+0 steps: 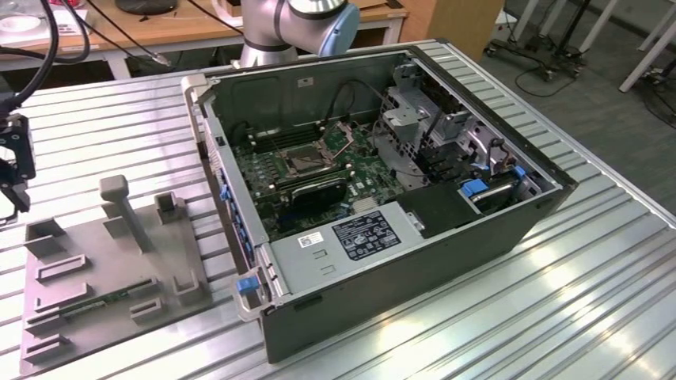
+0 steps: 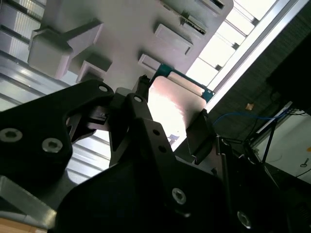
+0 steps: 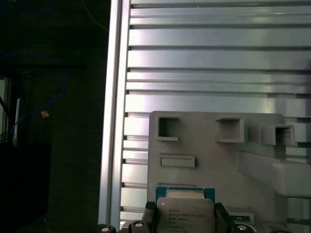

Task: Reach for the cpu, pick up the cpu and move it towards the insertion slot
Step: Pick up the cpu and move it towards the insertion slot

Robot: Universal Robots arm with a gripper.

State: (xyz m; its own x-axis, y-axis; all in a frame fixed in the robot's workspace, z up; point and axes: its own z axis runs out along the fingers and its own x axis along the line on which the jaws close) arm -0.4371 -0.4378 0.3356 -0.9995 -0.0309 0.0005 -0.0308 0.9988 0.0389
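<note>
Claw (image 1: 13,186) at the exterior view's left edge, hanging over the far end of the grey tray (image 1: 90,273) on the slatted desk (image 1: 591,301). In both wrist views we see its fingers (image 3: 149,214) drawn in against two opposite edges of the cpu (image 3: 185,213), gripping it well above the tray. To the right stands the open case (image 1: 423,261); the slot (image 1: 300,161) sits on its green board, well apart from the claw.
</note>
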